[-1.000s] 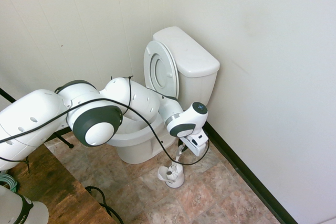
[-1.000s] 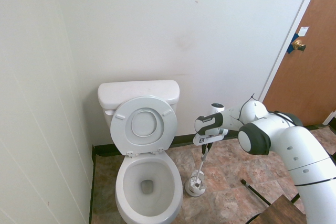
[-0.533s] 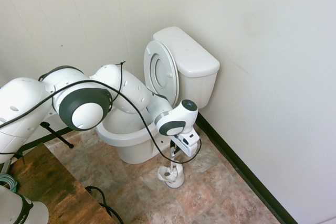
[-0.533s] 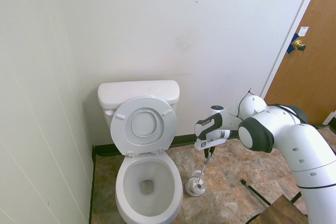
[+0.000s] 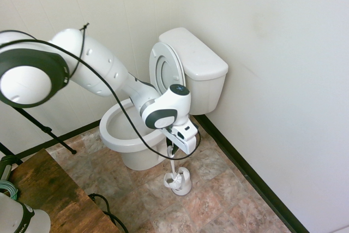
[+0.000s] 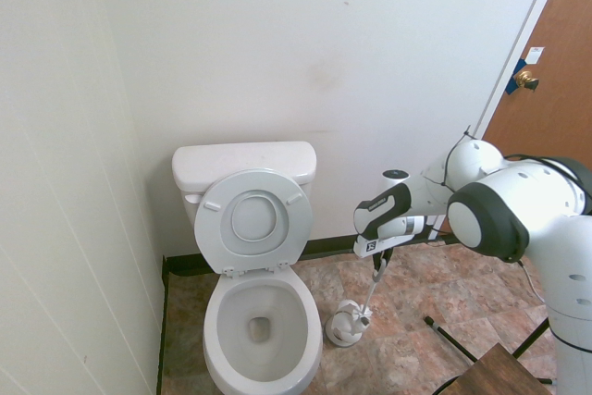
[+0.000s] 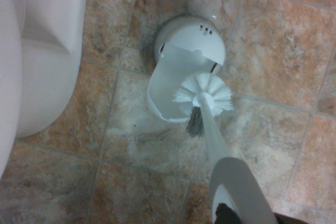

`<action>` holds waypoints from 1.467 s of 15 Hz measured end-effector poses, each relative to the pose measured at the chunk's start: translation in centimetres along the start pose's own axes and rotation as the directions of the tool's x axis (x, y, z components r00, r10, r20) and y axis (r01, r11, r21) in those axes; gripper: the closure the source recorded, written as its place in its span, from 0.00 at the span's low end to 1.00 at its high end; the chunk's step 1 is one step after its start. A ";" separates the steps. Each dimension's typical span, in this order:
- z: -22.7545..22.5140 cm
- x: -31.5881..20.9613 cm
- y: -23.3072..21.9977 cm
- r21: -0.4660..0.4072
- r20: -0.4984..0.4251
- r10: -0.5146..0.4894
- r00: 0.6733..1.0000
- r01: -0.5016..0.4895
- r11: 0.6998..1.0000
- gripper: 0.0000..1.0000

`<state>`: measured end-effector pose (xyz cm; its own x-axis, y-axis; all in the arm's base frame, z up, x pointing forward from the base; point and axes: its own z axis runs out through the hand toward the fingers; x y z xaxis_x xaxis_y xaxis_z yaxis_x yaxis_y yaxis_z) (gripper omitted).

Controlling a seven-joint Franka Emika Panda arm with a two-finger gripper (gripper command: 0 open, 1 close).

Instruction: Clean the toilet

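toilet (image 5: pixel 136 135) stands in the room corner, tank against the back wall, lid and ring seat both raised and leaning on the tank (image 6: pixel 243 166). bowl open, white, some water at the bottom in the second exterior view.

claw (image 5: pixel 172 150) points straight down, closed on the upper end of a white toilet brush handle (image 6: pixel 374 282). in the first exterior view the claw sits at about 4 o'clock from the bowl rim, just beside the toilet's base; in the second exterior view it is at 3 o'clock from the bowl, clear of the porcelain.

brush hangs slightly tilted below the claw. wrist view: bristle head (image 7: pixel 202 95) white, with a darker tuft on one side, lifted out above the brush holder (image 7: pixel 184 61). the head overlaps the holder's open scoop in this view; cannot tell whether the bristles touch it.

holder: small, white, round base, on the floor (image 5: pixel 229 200) just beside the toilet pedestal (image 7: pixel 47 56).

floor is mottled brown and tan tile, with a pale smear near the holder in the wrist view. brown door (image 6: pixel 546 108) with brass knob at 2 o'clock from the toilet, second exterior view.
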<state>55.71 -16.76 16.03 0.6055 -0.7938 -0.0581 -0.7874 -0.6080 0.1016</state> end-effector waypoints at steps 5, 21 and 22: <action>-10.6 -4.9 2.3 0.004 -0.037 -0.014 0.999 0.015 1.000 1.00; -32.3 -26.2 -12.5 0.134 -0.165 -0.165 0.972 0.188 0.973 1.00; -32.4 -26.1 -12.5 0.136 -0.165 -0.164 0.972 0.187 0.973 1.00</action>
<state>53.50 12.10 48.46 0.7374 -0.6693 0.0909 -0.6682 -0.7425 -0.0468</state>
